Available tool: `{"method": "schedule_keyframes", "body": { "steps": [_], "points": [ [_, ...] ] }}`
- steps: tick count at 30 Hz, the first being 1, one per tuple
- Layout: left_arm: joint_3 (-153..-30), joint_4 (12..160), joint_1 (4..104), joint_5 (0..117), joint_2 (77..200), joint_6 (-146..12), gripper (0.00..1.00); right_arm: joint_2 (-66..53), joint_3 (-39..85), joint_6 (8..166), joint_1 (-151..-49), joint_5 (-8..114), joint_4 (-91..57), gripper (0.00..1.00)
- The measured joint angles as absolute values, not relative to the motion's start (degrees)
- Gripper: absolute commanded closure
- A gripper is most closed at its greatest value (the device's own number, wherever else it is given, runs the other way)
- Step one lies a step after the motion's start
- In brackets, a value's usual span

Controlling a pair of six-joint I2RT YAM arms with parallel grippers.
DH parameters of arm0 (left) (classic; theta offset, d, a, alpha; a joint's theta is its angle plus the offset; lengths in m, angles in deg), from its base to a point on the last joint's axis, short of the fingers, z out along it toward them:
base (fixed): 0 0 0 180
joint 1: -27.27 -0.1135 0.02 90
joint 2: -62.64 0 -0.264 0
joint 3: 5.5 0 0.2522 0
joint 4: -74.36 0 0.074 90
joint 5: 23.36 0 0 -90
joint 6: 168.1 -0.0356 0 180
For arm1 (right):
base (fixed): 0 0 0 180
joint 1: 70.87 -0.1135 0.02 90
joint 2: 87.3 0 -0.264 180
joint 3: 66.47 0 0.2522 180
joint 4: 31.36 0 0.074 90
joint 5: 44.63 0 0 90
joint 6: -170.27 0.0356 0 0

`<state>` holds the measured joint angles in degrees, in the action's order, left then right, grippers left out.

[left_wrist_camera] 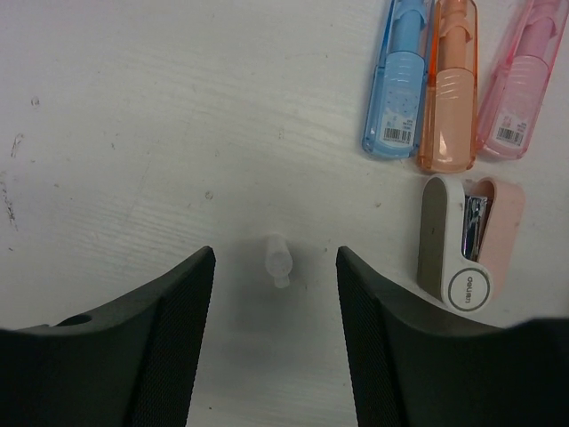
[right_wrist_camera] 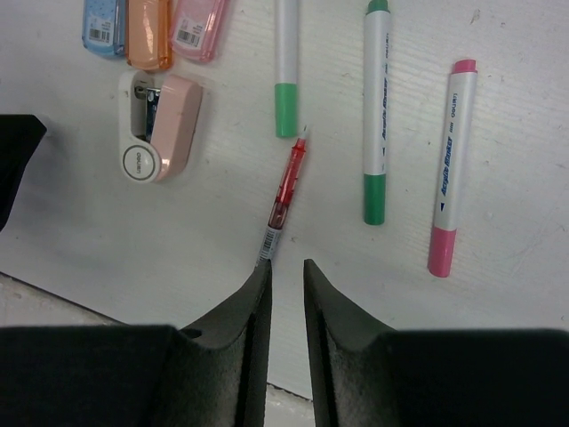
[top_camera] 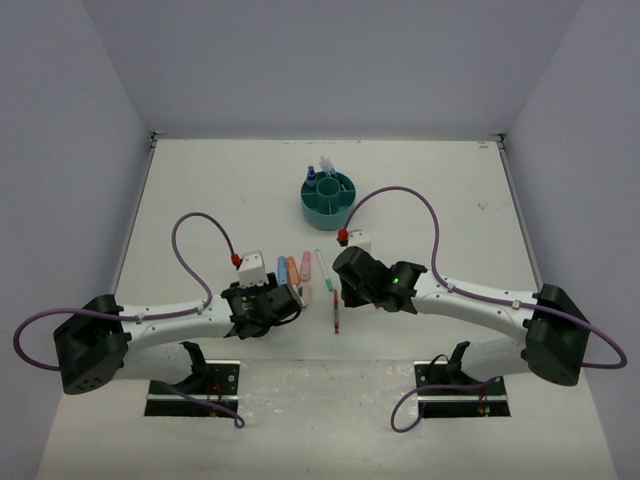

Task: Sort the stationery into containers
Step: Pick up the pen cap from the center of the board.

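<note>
Left gripper (left_wrist_camera: pixel 276 256) stands half open over the white worktop (left_wrist_camera: pixel 133 107), straddling a small clear plastic cap (left_wrist_camera: pixel 279 260), untouched. Right gripper (right_wrist_camera: pixel 287 265), nearly closed, hovers above a thin red pen (right_wrist_camera: pixel 286 187), not touching it. Round teal plastic organiser (top_camera: pixel 330 197) sits near the far edge.

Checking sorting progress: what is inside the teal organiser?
A few blue and white items stand in the teal organiser's far-left compartment. The other compartments look bare; the near wall hides part of their floors.

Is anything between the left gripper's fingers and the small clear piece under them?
Nothing visible. The small clear piece lies between the open fingers of the left gripper; the pink stapler sits outside them.
</note>
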<state>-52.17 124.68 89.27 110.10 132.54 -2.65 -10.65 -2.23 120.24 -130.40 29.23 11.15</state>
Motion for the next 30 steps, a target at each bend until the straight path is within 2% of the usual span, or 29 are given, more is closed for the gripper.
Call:
{"method": "schedule_keyframes", "body": {
  "steps": [2,4,9,12,18,20,22,30],
  "points": [
    [-51.9,123.5,88.9,110.1,133.0,-2.7,0.44,-10.7,-2.2,120.1,-130.4,29.3,11.2,0.80],
    [-51.6,122.3,88.6,110.1,133.2,-2.8,0.51,-10.7,-2.3,120.0,-130.4,29.3,11.1,0.81],
    [-51.0,120.1,88.3,110.1,134.1,-3.8,0.57,-10.7,-2.3,119.6,-130.4,29.3,11.2,0.83],
    [-50.8,119.6,88.1,110.0,135.2,-3.9,0.69,-10.7,-2.3,119.4,-130.4,29.3,11.2,0.84],
    [-50.8,119.2,88.1,109.3,136.6,-4.9,0.82,-10.7,-2.3,119.0,-130.4,29.4,11.2,0.85],
    [-50.8,119.2,88.1,109.1,136.6,-5.6,0.93,-10.7,-2.3,118.8,-130.4,29.3,11.2,0.85],
    [-50.8,119.1,88.1,109.0,136.7,-6.3,0.99,-10.7,-2.3,118.8,-130.4,29.4,11.2,0.86],
    [-50.8,119.2,88.0,107.4,132.7,-8.9,1.00,-11.1,-2.3,118.4,-130.4,29.4,11.1,0.89]
  ]
}}
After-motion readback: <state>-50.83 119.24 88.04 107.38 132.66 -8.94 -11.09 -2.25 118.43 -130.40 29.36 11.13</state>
